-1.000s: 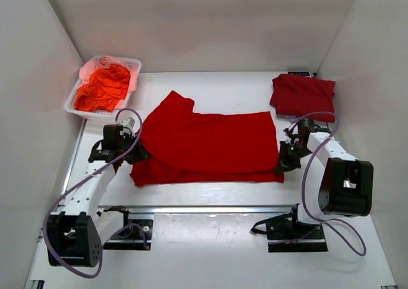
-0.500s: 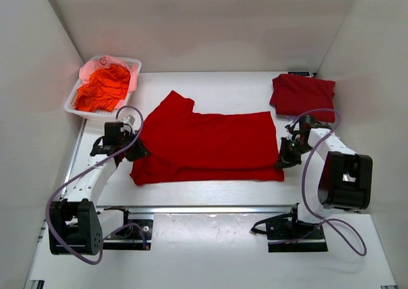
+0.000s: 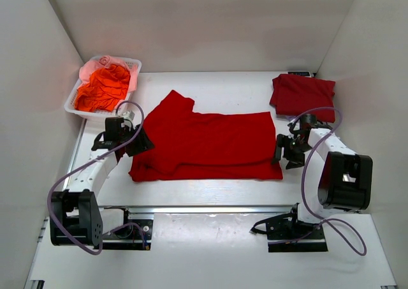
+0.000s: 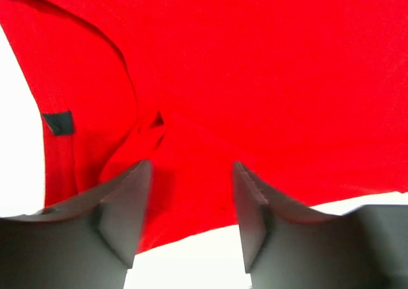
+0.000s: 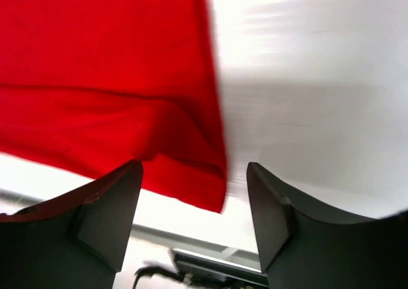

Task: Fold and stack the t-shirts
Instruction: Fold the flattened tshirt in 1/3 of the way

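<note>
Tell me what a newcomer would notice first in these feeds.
The big red t-shirt lying across the middle of the table, doubled over with one sleeve poking toward the far left, catches the eye first. The left gripper and right gripper sit at its two ends, jaws open. Next come the folded dark-red shirt in the far right corner and the white basket of orange cloth at the far left.

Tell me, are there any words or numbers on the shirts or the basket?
No text can be read anywhere.
Spread t-shirt: plain red, no print.
Dark tag on it: blank or too blurred to read.
Folded t-shirt: no print showing.
Basket: no label showing.
</note>
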Available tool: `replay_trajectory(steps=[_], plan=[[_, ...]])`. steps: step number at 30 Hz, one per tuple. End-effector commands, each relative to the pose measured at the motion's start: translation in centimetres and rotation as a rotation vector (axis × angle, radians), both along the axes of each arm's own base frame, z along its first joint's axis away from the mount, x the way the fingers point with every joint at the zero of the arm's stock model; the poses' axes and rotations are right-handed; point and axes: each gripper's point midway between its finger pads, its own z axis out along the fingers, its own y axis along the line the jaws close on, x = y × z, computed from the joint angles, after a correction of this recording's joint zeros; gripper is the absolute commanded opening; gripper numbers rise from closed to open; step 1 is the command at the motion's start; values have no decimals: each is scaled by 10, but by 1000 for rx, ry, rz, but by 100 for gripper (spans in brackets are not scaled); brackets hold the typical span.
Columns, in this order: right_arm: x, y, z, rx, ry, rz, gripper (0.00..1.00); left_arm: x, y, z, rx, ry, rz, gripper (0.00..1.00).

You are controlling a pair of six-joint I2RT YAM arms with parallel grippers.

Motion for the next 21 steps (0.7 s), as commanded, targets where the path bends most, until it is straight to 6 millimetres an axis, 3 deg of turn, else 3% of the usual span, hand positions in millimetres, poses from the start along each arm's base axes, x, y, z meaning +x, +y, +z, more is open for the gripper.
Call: replay_trajectory(steps=[1, 3, 6, 10, 12, 14, 18, 20, 21], plan=[[26, -29, 27, -153, -155, -75, 65, 11, 6, 23, 16, -96, 25, 68], [33, -37, 39, -210, -209, -94, 65, 10, 10, 29, 31, -121, 46, 72], [39, -33, 51, -224, -268, -94, 63, 7, 8, 32, 31, -118, 41, 73], [39, -6, 55, -123, -312, -46, 47, -2, -5, 25, -6, -78, 4, 71], [32, 9, 48, -69, -300, -27, 47, -15, -11, 13, -17, -35, -17, 70], [25, 16, 38, -86, -270, -4, 56, -21, -15, 3, -38, -9, -28, 70], [7, 14, 14, -113, -174, -10, 66, -33, -19, -12, -46, 16, -33, 70], [6, 15, 9, -134, -169, 6, 65, -36, -18, -15, -33, 20, -30, 70], [2, 18, 6, -120, -157, 19, 59, -38, -17, -20, -21, 34, -40, 70]])
